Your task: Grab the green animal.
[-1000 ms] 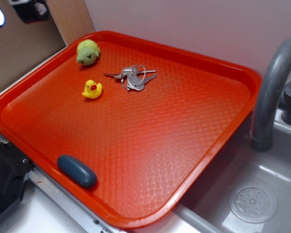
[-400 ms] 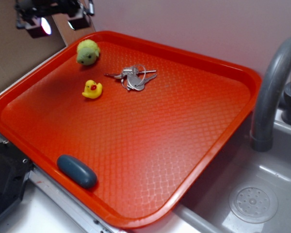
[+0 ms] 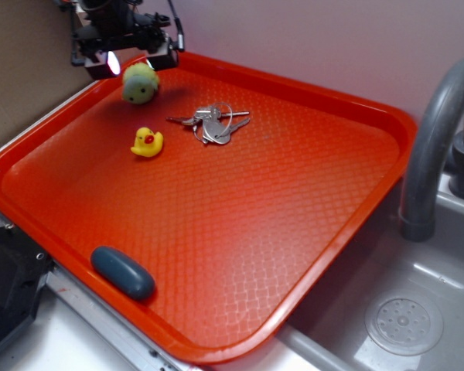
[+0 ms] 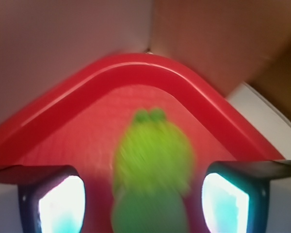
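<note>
The gripper (image 3: 125, 60) is hung wide open over the frog (image 3: 139, 83), nothing held yet; the frog's parked in the tray's (image 3: 332, 100) far left corner. It could get nudged into the rim, or the duck (image 3: 147, 143) clipped.

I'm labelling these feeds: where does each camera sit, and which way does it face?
Exterior: high off the tray's near side, looking down across it toward the wall; the gripper shows at top left.
Wrist: on the gripper, facing the tray's corner; both fingers frame the bottom.
Both show the green animal and tray.
</note>
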`<state>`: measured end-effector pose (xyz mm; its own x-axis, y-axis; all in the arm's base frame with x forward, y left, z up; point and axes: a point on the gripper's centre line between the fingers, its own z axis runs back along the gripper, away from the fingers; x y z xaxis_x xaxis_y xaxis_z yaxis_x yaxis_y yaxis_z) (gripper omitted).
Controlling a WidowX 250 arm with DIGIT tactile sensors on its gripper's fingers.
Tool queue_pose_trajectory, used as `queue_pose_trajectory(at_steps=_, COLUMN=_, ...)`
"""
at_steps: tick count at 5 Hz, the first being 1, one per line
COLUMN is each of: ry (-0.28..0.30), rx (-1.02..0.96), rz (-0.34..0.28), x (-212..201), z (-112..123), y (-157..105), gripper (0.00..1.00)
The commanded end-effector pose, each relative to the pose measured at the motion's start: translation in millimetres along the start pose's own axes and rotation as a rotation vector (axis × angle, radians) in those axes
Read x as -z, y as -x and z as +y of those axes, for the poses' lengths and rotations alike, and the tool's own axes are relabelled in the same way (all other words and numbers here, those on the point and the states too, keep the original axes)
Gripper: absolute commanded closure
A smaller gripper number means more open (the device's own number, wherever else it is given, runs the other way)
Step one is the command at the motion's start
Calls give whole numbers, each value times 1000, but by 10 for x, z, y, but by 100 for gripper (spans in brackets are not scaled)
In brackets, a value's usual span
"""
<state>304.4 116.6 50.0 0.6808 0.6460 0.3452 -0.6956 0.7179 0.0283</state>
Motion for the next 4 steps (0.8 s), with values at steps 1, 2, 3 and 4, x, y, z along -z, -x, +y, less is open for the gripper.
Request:
queue_pose_trajectory(at_steps=1, ry=-45, rx=-4, rz=-15, x=128, z=127, y=-252, gripper=0)
queue_pose_trajectory(at_steps=2, ry=-72, rx=8, rz=9, x=192, z=144, y=-217, gripper=0)
queue_pose_trajectory(at_steps=3, ry=-74, rx=13, rz=24, x=192, z=110, y=-202, gripper=100)
queue_pose_trajectory(at_steps=4, ry=-77, rx=101, rz=32, x=-9, z=127, y=-213, gripper=100)
